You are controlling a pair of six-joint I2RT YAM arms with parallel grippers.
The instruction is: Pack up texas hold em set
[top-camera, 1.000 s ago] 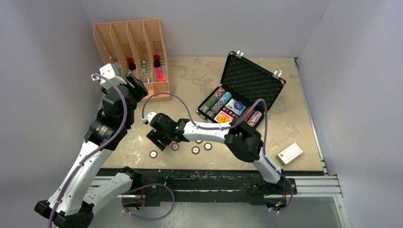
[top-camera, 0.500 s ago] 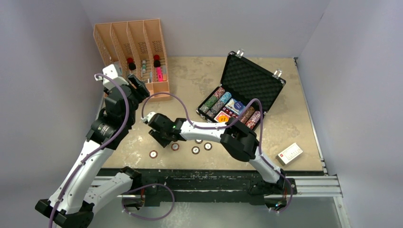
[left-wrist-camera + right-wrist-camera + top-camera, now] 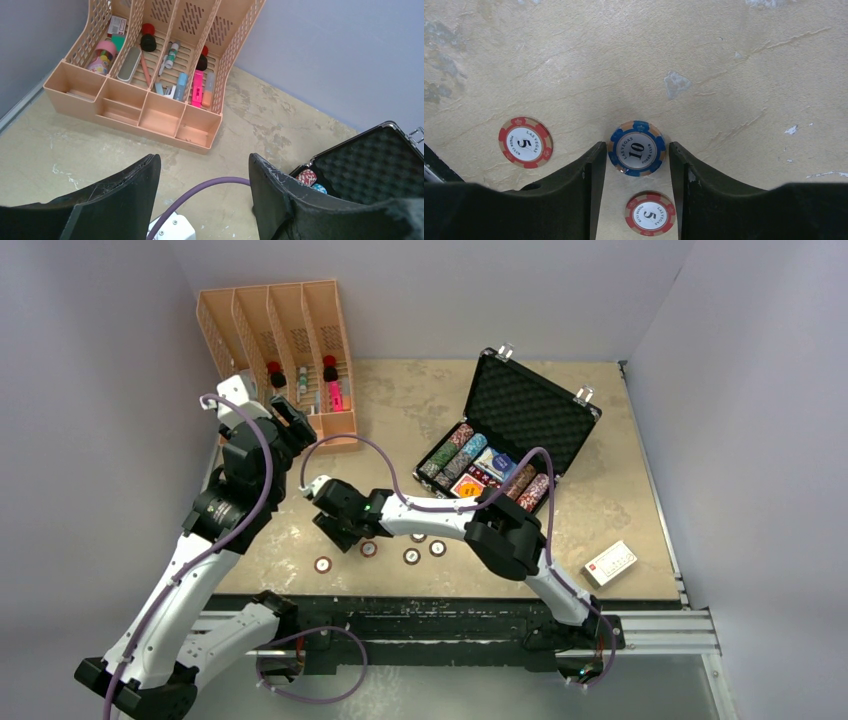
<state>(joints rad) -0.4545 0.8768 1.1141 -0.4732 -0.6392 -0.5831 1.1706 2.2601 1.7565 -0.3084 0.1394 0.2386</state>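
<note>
Low over the table [image 3: 400,410], the right gripper [image 3: 636,145] has a blue 10 chip [image 3: 636,150] between its fingertips, both fingers close to the chip's rim. A red 5 chip [image 3: 526,142] lies flat just beside one finger. A second red chip [image 3: 650,213] lies between the fingers, nearer the wrist. From above, more loose chips [image 3: 411,556] dot the near part of the table. The black briefcase [image 3: 520,405] stands open to the right of the table's middle, its lid leaning back and rows of coloured chips in its tray. The card deck [image 3: 610,563] lies near the front right corner, well apart from the case. The left gripper [image 3: 202,192] hangs empty with its jaws spread wide, in front of the orange rack [image 3: 150,107].
</note>
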